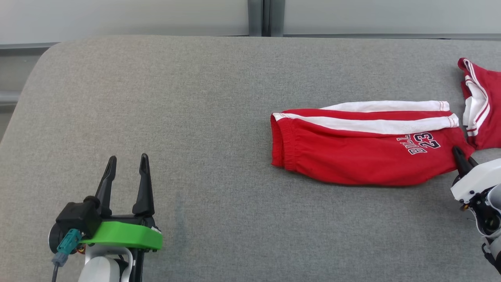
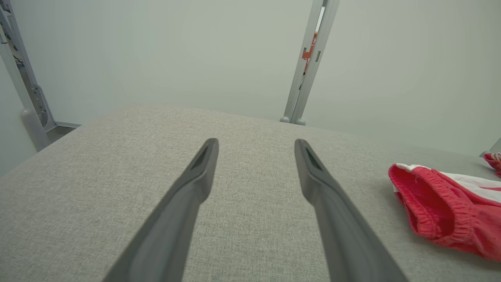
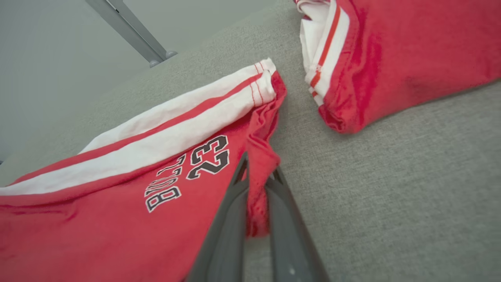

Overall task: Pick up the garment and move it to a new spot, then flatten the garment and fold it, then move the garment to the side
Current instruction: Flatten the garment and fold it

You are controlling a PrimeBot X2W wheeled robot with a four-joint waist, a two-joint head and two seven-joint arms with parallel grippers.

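A pair of red jersey shorts with white side stripes [image 1: 352, 156] lies flat on the right half of the grey fabric-covered worktop [image 1: 195, 98]. The elastic waistband points toward the middle of the worktop and the leg hems toward the right, with a black-and-white "23" print near the hem. The right hand [image 1: 461, 154] comes in from the lower right edge of the head view and is clenched on the near hem corner of the shorts. In the right wrist view a fold of red cloth is pinched between its two dark fingers [image 3: 227, 219], bunched and raised slightly off the surface. Just beyond that corner, parted from the shorts by a strip of bare worktop, lies a second red garment with white trim [image 1: 485, 113], running off the right edge. The left hand [image 1: 128, 158] sits at the lower left, well apart from the shorts, its fingers spread wide and released, grasping nothing, above bare grey cloth; the waistband of the shorts shows at the right of its wrist view
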